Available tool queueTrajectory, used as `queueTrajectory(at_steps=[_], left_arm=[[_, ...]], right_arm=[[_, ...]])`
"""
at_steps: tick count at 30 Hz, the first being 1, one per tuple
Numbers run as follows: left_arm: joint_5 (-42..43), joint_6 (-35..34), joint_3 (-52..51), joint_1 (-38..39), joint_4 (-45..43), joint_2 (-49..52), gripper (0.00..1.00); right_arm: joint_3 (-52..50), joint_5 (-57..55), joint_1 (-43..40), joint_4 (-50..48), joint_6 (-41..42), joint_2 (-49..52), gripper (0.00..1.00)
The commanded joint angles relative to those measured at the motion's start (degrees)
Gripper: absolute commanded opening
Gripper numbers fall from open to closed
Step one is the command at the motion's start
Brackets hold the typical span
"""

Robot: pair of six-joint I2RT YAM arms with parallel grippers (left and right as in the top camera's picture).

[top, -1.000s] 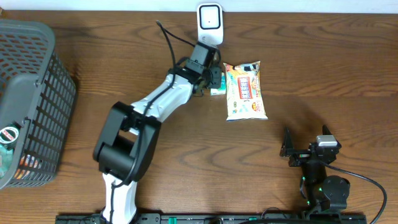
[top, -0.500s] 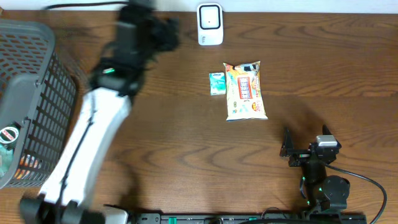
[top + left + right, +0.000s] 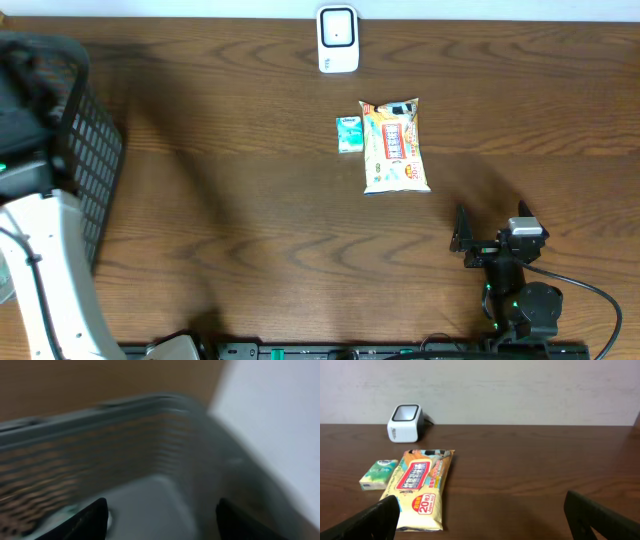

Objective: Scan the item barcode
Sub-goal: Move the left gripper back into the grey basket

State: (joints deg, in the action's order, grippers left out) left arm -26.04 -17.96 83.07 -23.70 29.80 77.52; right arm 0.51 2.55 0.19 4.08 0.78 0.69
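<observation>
Only left wrist view shows basket [image 3: 125,440] interior, left gripper [image 3: 161,510] spread; right gripper [image 3: 480,505] spread.

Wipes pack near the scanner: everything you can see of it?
The wipes pack is a flat, soft plastic pouch, cream-yellow with a red label panel mid-face. It lies face up on the wooden table, in front of the scanner, with a small green box close at its side, contact unclear. No pincer touches it.
</observation>
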Motion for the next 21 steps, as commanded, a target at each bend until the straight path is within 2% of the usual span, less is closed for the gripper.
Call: queueTrajectory(at_steps=[1,5,10,12,21], left_arm=[[-2.93,0.35,0.42,-7.52,2.21,0.74,0.68],[2.84,0.35,0.42,-15.41,5.33,2.10,0.68],[22.34,0.33,0.42,-24.24,8.59,6.40,0.68],[27.04,0.33,0.42,-26.84,10.40,8.94,0.68],[26.49,0.33,0.42,-30.75,19.10,19.76,0.68]], right_arm=[[-0.20,-0.48,0.24,0.20,-0.61,-0.31,0.99],[-0.20,-0.48,0.24,0.20,-0.61,-0.31,0.99],[-0.20,-0.48,0.24,0.20,-0.63,-0.31,0.99],[-0.20,-0.48,0.24,0.20,-0.63,-0.31,0.99],[-0.20,-0.48,0.24,0.20,-0.61,-0.31,0.99]])
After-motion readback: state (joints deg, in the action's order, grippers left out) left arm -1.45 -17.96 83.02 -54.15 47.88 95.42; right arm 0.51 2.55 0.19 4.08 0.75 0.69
